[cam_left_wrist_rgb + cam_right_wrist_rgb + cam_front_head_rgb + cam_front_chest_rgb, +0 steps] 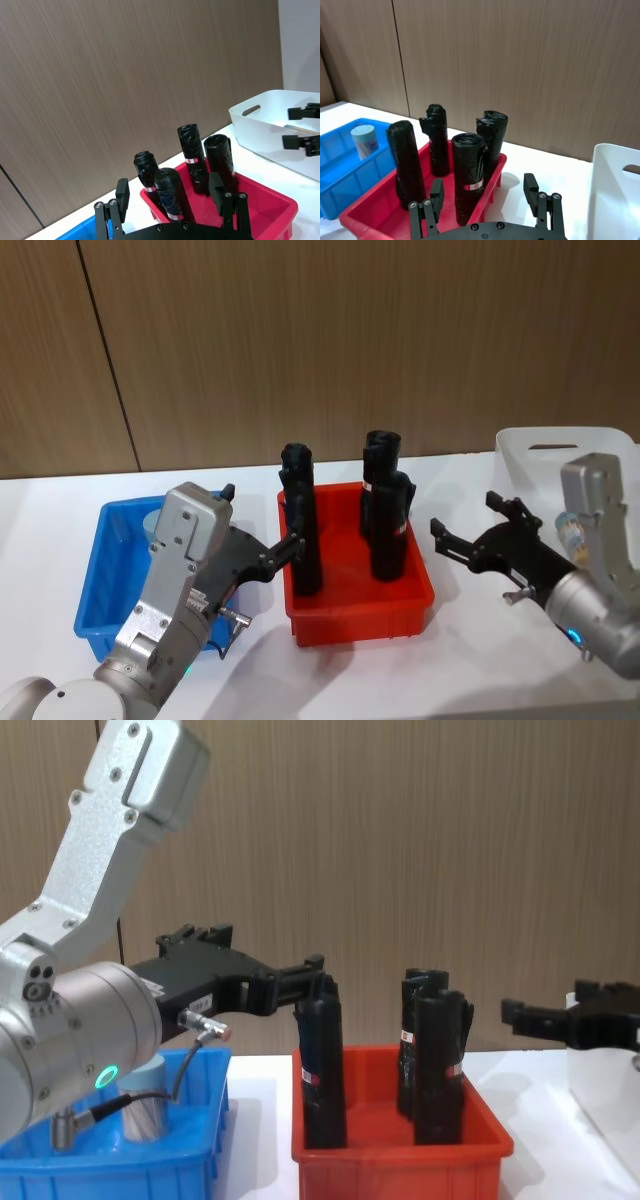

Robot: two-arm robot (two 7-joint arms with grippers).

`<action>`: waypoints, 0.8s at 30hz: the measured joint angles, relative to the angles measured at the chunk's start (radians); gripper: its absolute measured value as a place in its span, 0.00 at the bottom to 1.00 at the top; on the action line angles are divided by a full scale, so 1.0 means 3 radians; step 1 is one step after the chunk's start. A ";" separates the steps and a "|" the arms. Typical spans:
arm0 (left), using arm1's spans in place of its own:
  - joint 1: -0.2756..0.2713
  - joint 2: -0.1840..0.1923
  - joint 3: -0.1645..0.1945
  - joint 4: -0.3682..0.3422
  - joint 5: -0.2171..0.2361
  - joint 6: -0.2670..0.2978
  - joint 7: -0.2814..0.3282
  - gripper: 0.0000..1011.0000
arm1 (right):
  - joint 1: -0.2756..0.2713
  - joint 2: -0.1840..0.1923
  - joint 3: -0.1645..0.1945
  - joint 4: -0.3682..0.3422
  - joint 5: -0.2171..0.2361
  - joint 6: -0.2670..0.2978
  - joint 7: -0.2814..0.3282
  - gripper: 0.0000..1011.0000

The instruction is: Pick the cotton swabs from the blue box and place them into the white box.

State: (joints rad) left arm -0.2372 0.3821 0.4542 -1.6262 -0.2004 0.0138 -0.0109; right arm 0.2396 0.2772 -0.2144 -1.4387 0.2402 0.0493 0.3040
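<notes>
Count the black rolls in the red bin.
4, all upright in the red bin: front-left roll, back-left roll, front-right roll, back-right roll. None looks hidden.

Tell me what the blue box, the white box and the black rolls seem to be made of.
Blue box: probably molded plastic, with a glossy uniform color and thick rim. White box: likely translucent plastic, with smooth walls and a cut handle slot. Black rolls: apparently thin crinkled plastic film, wrinkled and slightly shiny.
</notes>
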 joint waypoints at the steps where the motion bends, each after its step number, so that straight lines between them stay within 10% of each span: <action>1: 0.0000 0.0000 0.0000 0.0000 0.0000 0.0000 0.0000 0.99 | 0.0031 -0.0008 0.0000 0.0044 -0.0003 -0.0005 0.0037 0.99; 24: 0.0000 0.0000 0.0000 0.0000 0.0000 0.0000 0.0000 0.99 | 0.0959 -0.0256 -0.0022 0.1462 0.0006 -0.0193 0.0753 0.99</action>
State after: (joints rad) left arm -0.2372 0.3821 0.4542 -1.6262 -0.2004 0.0138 -0.0109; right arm 0.5275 0.2004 -0.2211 -1.0000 0.2422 -0.0084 0.5298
